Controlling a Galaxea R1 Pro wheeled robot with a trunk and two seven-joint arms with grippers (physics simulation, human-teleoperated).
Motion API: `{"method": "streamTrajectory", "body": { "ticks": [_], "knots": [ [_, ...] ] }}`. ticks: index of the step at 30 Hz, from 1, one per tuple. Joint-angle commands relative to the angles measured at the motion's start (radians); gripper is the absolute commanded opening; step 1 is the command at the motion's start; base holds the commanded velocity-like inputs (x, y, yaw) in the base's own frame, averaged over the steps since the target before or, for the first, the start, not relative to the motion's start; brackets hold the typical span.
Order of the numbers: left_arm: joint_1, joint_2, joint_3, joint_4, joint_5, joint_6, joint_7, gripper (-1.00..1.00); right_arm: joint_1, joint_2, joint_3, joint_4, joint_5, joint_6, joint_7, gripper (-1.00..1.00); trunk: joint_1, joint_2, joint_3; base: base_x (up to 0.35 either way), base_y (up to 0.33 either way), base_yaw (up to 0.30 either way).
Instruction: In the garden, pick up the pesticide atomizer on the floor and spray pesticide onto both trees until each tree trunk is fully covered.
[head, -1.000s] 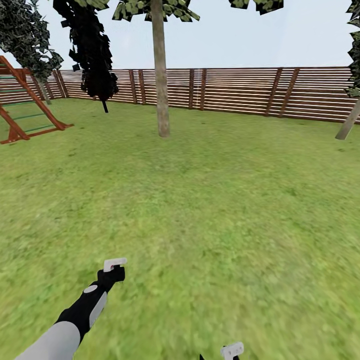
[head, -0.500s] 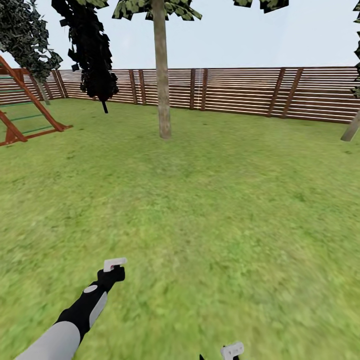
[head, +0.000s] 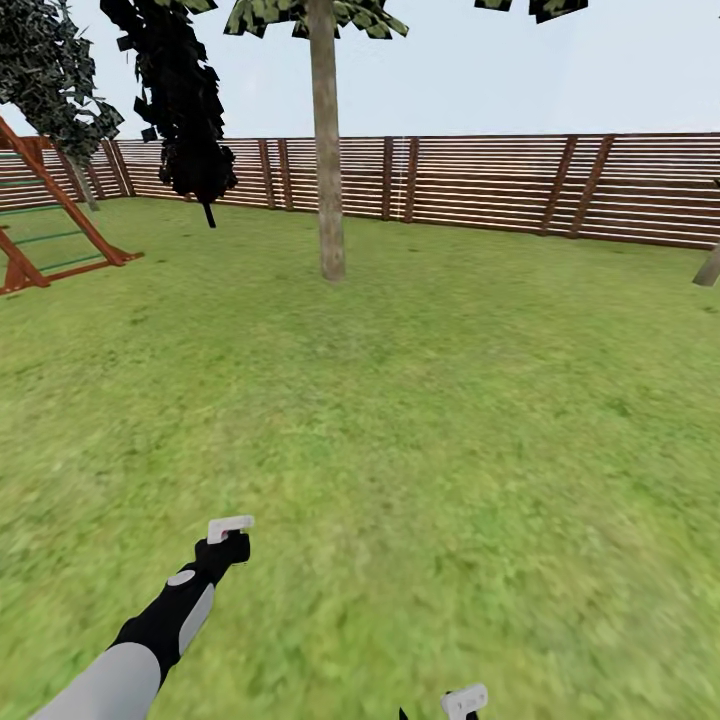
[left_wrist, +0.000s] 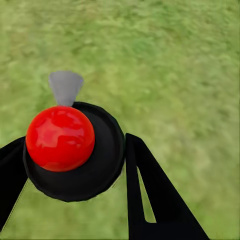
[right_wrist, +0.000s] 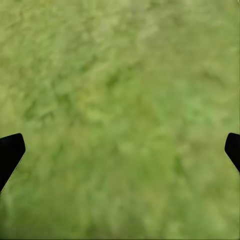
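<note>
In the left wrist view the pesticide atomizer (left_wrist: 75, 165), a round black body with a red dome and a grey nozzle, sits between two black fingers (left_wrist: 150, 195). My left gripper (head: 230, 541) is shut on it and held low over the lawn. One tree with a thick mottled grey-brown trunk (head: 328, 190) stands ahead, in front of the fence. The base of a second leaning trunk (head: 709, 268) shows at the right edge. My right gripper (right_wrist: 120, 150) is open over bare grass, and its tip shows at the bottom of the head view (head: 463, 702). No white specks are visible.
A brown slatted fence (head: 480, 185) rings the lawn. A red-brown wooden climbing frame (head: 45, 205) stands at the far left. A dark columnar tree (head: 185, 110) and a leafy tree (head: 55, 75) grow by the far left fence. Open grass (head: 420, 400) lies between me and the trunk.
The whole head view has shifted: the central trunk sits slightly lower and further right, and the right trunk has slid toward the edge. Both arms hold the same pose.
</note>
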Motion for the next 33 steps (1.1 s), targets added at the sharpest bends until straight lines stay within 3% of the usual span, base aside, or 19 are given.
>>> {"method": "streamTrajectory", "body": {
  "ticks": [1,33],
  "knots": [
    [0.0,0.0,0.0,0.0,0.0,0.0,0.0,-1.0,0.0,0.0,0.0,0.0,0.0,0.0,0.0,1.0,0.0,0.0,0.0,0.307,0.118,0.0],
    [0.0,0.0,0.0,0.001,0.0,0.0,0.0,-1.0,0.0,0.0,0.0,0.001,0.0,0.0,0.0,1.0,0.0,0.0,0.0,0.308,0.118,0.0]
  ]
}}
